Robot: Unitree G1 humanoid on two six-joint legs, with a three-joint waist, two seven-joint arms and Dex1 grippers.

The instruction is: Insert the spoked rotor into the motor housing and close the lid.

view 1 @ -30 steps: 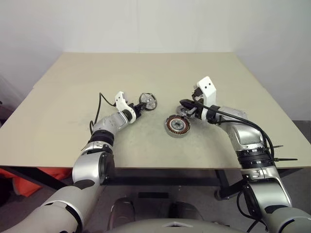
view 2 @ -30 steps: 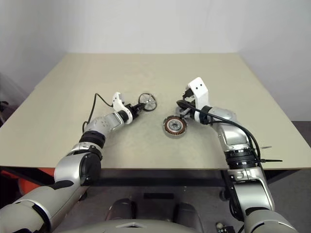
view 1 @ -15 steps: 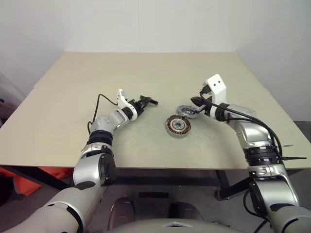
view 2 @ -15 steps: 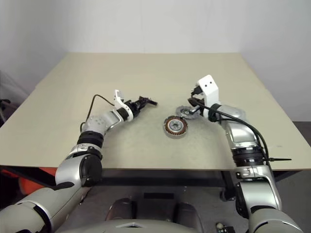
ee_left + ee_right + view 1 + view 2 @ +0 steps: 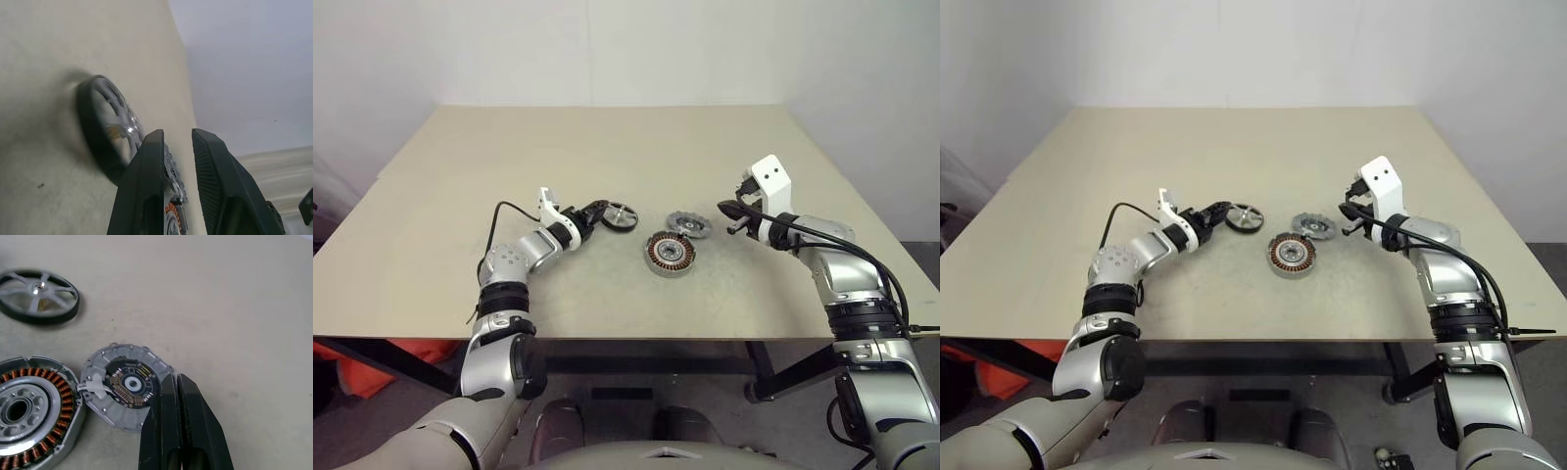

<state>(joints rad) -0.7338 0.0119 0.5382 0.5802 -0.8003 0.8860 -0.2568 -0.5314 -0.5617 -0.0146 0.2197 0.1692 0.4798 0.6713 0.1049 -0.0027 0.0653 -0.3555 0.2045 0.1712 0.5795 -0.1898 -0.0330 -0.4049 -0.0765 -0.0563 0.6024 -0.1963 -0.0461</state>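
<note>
Well, the wide beige surface (image 5: pixel 607 147) carries everything in play, with all three round parts gathered near its middle and an arm reaching in from either side.

On the left, the left gripper (image 5: pixel 602 209) lies low and close to level over the surface, pointing in toward the parts. Its fingers (image 5: pixel 215 161) stand a narrow gap apart, and the wrist view shows nothing between them. On the right, the right gripper (image 5: pixel 173 377) hangs a little above the surface, tilted down toward the middle, with its fingers (image 5: pixel 195 421) pressed tight together and holding nothing.

Now the parts. The motor housing (image 5: pixel 671 254) sits flat on the surface, nearest the front edge of the three, with its copper windings and pale centre facing up. The lid (image 5: pixel 689 224) lies flat just behind it and a touch to the right, its notched rim right against the housing's rim and a dark round centre showing on top. From the head camera it is between the housing and the right gripper's tips, but apart from those tips.

The spoked rotor (image 5: pixel 622 216) lies flat on the surface to the left of the lid, apart from both lid and housing. It is just off the left gripper's tips, and I cannot tell whether they touch its rim.
</note>
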